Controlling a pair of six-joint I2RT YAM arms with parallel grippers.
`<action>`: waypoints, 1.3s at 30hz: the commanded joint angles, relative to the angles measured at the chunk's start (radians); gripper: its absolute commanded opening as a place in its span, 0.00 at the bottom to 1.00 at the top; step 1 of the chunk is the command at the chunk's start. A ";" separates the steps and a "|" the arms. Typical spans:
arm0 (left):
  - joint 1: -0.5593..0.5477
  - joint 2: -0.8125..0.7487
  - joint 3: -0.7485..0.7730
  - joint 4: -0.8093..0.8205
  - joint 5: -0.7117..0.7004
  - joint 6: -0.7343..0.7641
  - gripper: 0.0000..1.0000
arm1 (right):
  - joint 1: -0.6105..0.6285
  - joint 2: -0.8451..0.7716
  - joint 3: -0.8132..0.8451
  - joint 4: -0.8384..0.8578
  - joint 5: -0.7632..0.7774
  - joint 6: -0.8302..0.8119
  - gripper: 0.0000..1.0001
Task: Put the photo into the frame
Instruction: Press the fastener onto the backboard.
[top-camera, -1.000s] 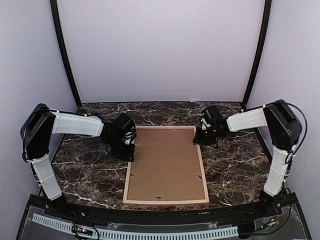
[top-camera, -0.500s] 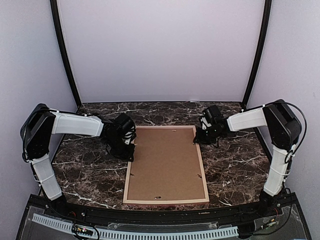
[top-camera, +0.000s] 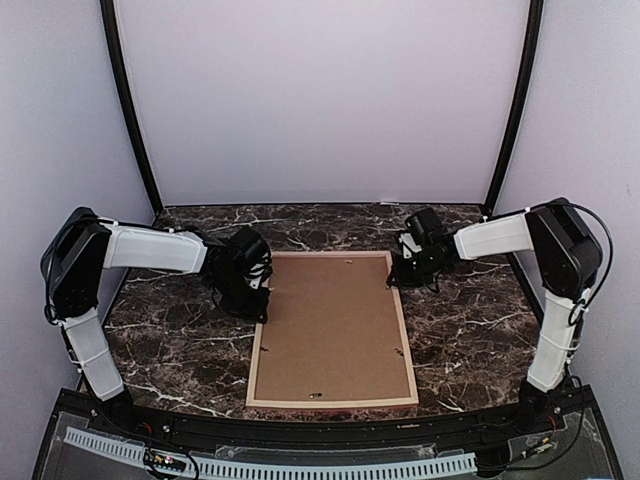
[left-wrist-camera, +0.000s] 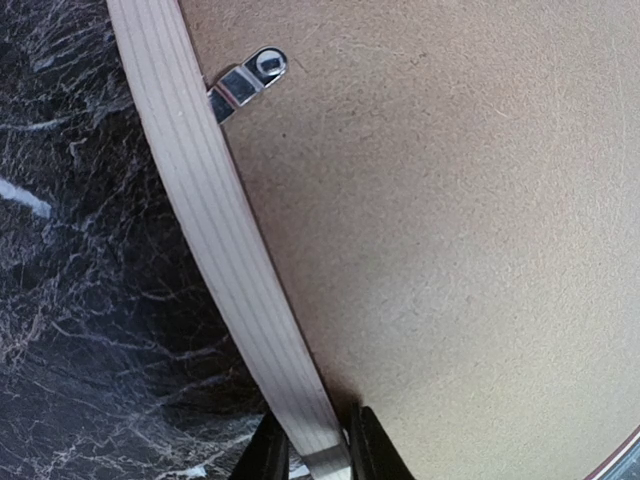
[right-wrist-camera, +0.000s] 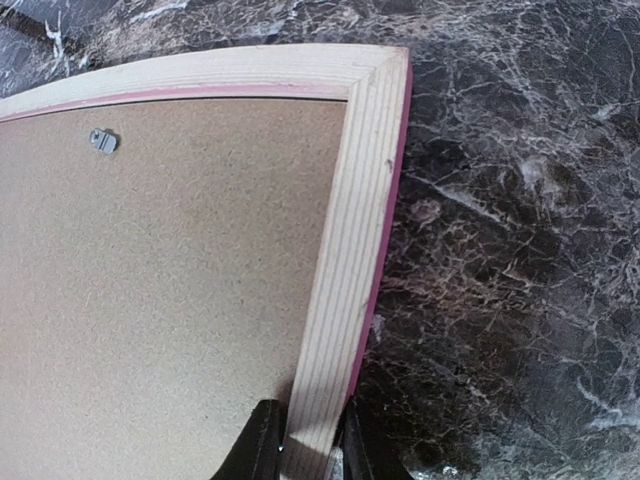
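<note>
Pale-wood side up on the marble table (top-camera: 180, 340), the frame (right-wrist-camera: 348, 250) has our left gripper (left-wrist-camera: 314, 428) and right gripper (right-wrist-camera: 307, 412) each clamped across a side rail.

Soft, even light, probably from overhead, fills the top view: the pale walls (top-camera: 320, 100) are bright, the dark marbled desk (top-camera: 470, 330) stays dull, and only faint shadows lie under the arms (top-camera: 150, 248). Both wrist views bend straight lines, so the rail of the frame (left-wrist-camera: 230, 260) bows like an arc. Close up the wood grain is sharp, while the brown board (left-wrist-camera: 450, 250) has a pale wash mid-sheet and darkens toward the bottom edge.
</note>
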 joint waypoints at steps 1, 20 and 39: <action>-0.011 0.000 -0.023 0.000 0.039 0.041 0.21 | -0.023 0.064 0.010 -0.126 -0.049 -0.122 0.21; -0.010 -0.014 -0.037 0.021 -0.001 -0.037 0.20 | -0.082 0.019 0.099 -0.125 -0.196 -0.098 0.48; -0.011 -0.021 -0.049 0.092 -0.023 -0.110 0.21 | 0.060 -0.354 -0.224 -0.173 -0.079 -0.032 0.66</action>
